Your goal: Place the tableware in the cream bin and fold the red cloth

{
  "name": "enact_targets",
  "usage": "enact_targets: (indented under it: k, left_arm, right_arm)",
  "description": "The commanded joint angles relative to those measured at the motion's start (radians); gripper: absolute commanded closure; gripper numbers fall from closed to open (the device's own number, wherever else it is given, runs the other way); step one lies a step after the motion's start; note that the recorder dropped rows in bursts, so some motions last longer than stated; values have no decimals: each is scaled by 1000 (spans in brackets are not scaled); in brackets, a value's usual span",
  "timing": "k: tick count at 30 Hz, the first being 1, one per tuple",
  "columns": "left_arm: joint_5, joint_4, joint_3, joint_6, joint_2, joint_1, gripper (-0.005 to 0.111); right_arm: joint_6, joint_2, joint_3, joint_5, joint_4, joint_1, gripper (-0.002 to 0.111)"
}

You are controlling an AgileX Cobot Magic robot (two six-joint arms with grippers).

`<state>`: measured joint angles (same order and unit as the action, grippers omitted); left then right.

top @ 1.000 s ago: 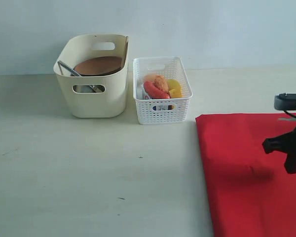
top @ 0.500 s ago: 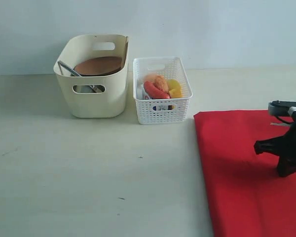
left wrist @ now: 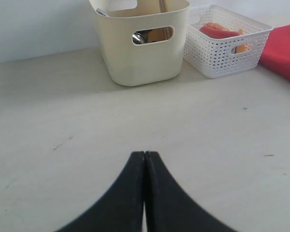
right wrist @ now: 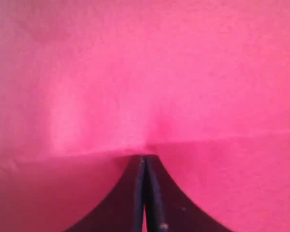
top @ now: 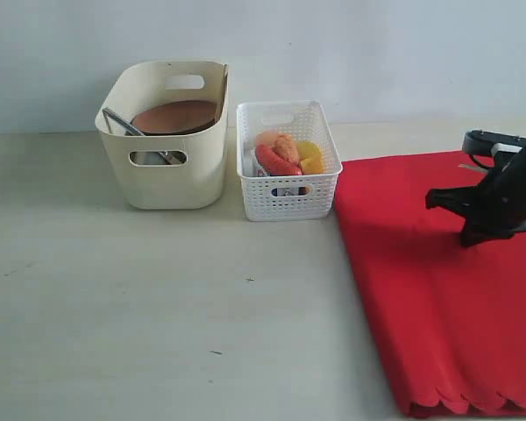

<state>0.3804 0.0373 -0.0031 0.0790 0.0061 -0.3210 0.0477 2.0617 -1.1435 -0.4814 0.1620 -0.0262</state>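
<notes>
Right gripper, jaws closed and pressing on the red cloth, has drawn it rearward, scalloped edge now showing: folding appears under way.

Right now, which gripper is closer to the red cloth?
Right. The right gripper presses on the red cloth itself; the left gripper hangs shut over the table, well clear of the cloth.

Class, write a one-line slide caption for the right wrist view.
The right gripper, fingers shut, presses on a crease in the red cloth that fills the frame.
</notes>
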Motion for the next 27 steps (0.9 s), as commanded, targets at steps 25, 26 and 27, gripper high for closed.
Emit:
enact_targets:
  k: [25, 26, 27]
  left_arm:
    - [-16, 1, 3, -5, -6, 1, 107]
    - [-16, 1, 3, -5, -6, 1, 107]
    - [-16, 1, 3, -5, -6, 1, 107]
  right_arm:
    - [4, 400, -550, -137, 326, -23, 108]
    - [4, 400, -562, -139, 326, -23, 108]
    - [1, 400, -574, -154, 324, -23, 108]
